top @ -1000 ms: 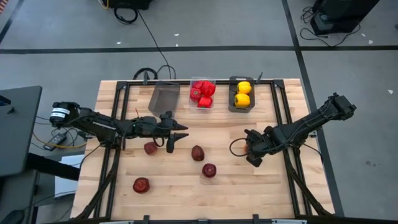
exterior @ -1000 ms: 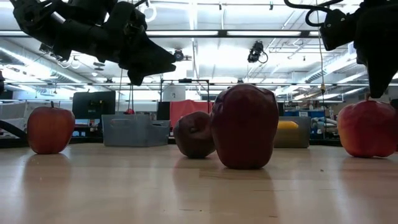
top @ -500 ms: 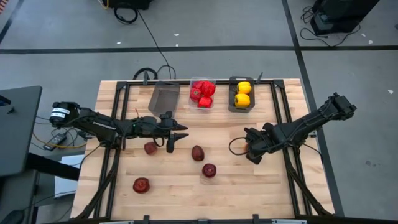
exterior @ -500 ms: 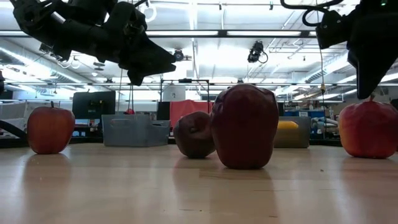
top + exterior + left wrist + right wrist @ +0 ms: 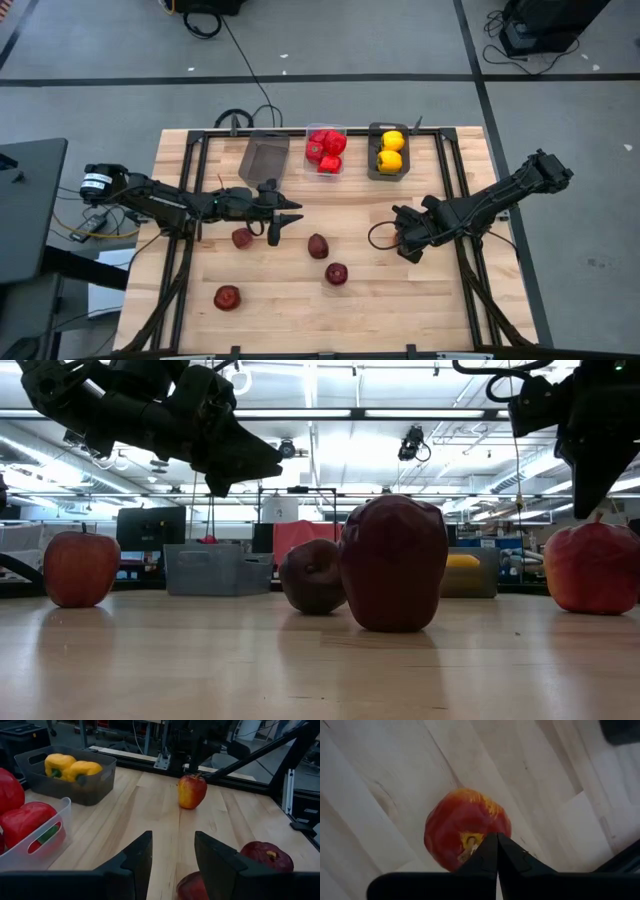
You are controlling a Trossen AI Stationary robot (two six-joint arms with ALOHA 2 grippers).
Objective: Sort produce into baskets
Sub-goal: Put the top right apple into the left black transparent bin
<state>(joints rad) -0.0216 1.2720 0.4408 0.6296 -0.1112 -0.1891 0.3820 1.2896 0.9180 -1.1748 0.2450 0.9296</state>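
Apples [image 5: 318, 245] lie scattered between the spread left fingers [image 5: 140, 855] and pressed-together right fingers [image 5: 490, 852].

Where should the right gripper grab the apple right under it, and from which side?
Across the round middle of the apple, straight down from above: it sits upright, stem up, with bare table around it. The right gripper, now shut, must open first.
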